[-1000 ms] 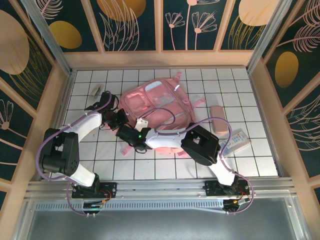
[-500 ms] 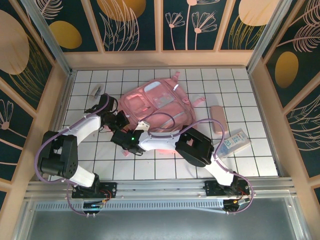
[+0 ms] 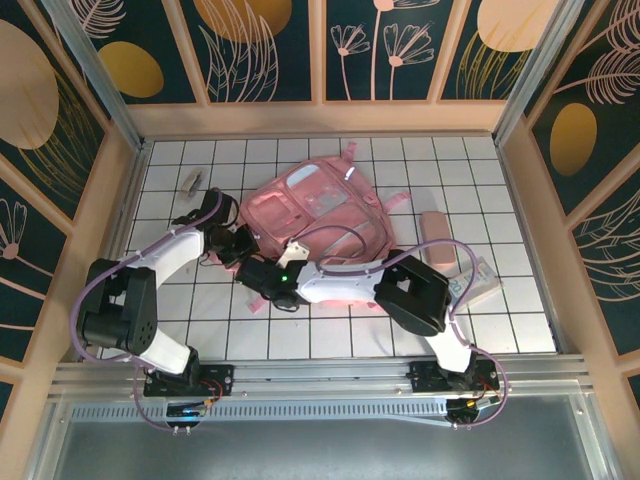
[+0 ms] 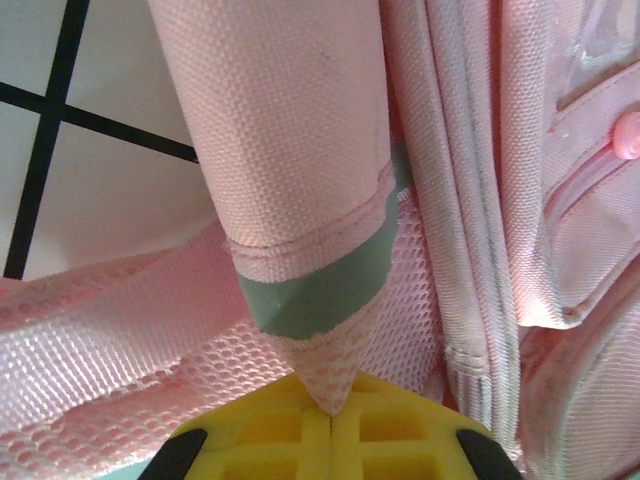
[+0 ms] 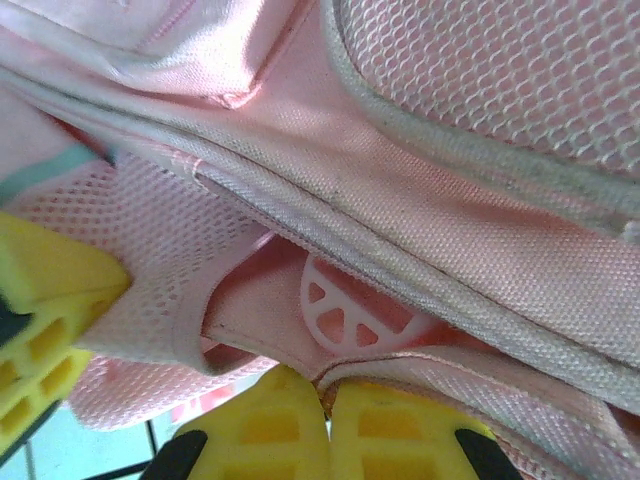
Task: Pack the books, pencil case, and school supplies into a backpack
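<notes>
Left pincer (image 4: pixel 330 412) clamped on pink fabric fold of backpack (image 3: pixel 320 205); right pincer (image 5: pixel 325 392) pinched shut on backpack's mesh-lined edge just beside it. Backpack lies mid-tabletop (image 3: pixel 500 330), pockets up, both arms at near-left corner.

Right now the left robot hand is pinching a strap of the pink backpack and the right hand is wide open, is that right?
Not quite. The right gripper is not wide open: the right wrist view shows its yellow fingers shut, pinching fabric of the pink backpack. The left gripper is pinching a fabric fold of it, not a strap.
</notes>
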